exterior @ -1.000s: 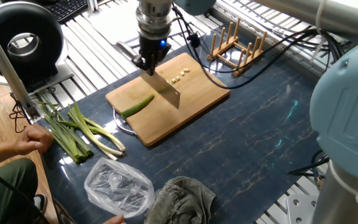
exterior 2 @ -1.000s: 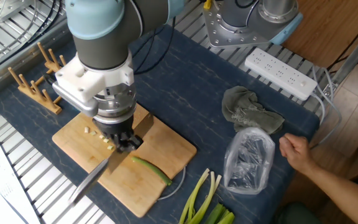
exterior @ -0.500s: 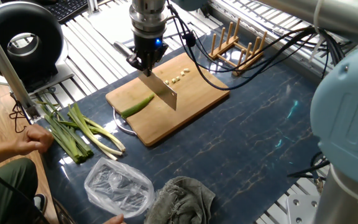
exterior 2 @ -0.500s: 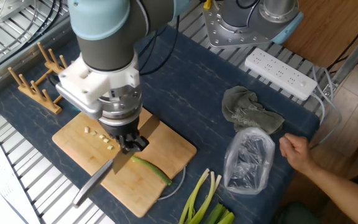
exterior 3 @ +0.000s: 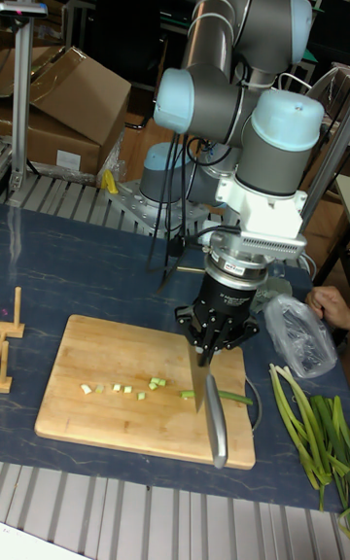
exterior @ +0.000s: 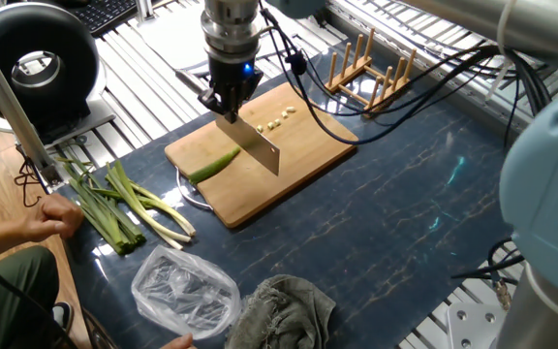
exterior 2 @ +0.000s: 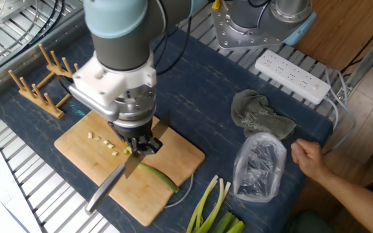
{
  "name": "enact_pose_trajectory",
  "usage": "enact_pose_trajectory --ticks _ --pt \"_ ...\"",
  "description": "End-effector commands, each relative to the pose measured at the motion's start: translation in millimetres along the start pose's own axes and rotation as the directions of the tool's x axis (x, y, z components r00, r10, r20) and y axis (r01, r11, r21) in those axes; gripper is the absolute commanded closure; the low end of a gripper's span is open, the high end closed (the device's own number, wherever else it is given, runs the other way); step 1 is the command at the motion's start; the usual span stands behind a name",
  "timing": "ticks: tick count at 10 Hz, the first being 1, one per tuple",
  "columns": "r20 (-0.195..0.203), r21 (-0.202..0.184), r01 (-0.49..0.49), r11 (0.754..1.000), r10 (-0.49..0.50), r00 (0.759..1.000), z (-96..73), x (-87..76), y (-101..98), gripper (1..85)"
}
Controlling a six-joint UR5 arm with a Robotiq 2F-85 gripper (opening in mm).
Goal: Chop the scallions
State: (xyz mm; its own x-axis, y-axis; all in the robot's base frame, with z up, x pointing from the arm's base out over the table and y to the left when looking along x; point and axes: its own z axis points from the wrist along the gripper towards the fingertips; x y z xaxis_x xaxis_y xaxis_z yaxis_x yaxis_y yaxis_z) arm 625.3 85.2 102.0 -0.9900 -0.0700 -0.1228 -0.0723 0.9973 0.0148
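Note:
My gripper (exterior: pixel 228 100) (exterior 2: pixel 141 144) (exterior 3: pixel 215 349) is shut on the top of a knife's blade. The blade points down onto a wooden cutting board (exterior: pixel 298 160) (exterior 2: pixel 76 152) (exterior 3: pixel 87 419). One short green scallion stalk (exterior: pixel 214 164) (exterior 2: pixel 160 176) (exterior 3: pixel 230 396) lies on the board, with the blade at its cut end. Small chopped scallion bits (exterior: pixel 277 120) (exterior 2: pixel 102 142) (exterior 3: pixel 117 388) lie in a row beyond the blade. A bundle of whole scallions (exterior: pixel 124 208) (exterior 2: pixel 212 210) (exterior 3: pixel 311 424) rests on the table beside the board.
A person's hand (exterior: pixel 51 218) (exterior 2: pixel 309 158) rests by the scallion bundle. A clear plastic bag (exterior: pixel 184 291) (exterior 2: pixel 261 165) and a grey cloth (exterior: pixel 289 305) (exterior 2: pixel 258 113) lie nearby. A wooden rack (exterior: pixel 371 73) (exterior 2: pixel 41 84) stands beyond the board, and a power strip (exterior 2: pixel 293 76) lies at the table edge.
The gripper with the knife has shifted a little along the board toward the green stalk, rising slightly and coming back down. The stalk, bits and hand have not moved.

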Motion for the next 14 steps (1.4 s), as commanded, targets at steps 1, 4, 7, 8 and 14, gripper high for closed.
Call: enact_pose_trajectory --ticks 1,4,7,8,14 --pt "0.023 0.002 0.038 0.999 -0.038 0.999 10.2 -1.8 5.0 84.3" --pt "0.024 0.005 0.038 0.999 -0.038 0.999 11.2 -2.7 2.2 84.3" --pt "0.028 0.007 0.039 0.999 -0.039 0.999 14.8 -5.0 -1.0 84.3" --pt "0.026 0.002 0.035 0.999 -0.035 0.999 15.3 -3.9 1.0 84.3" --pt "0.033 0.006 0.032 0.999 -0.032 0.999 23.7 -4.9 3.5 84.3"
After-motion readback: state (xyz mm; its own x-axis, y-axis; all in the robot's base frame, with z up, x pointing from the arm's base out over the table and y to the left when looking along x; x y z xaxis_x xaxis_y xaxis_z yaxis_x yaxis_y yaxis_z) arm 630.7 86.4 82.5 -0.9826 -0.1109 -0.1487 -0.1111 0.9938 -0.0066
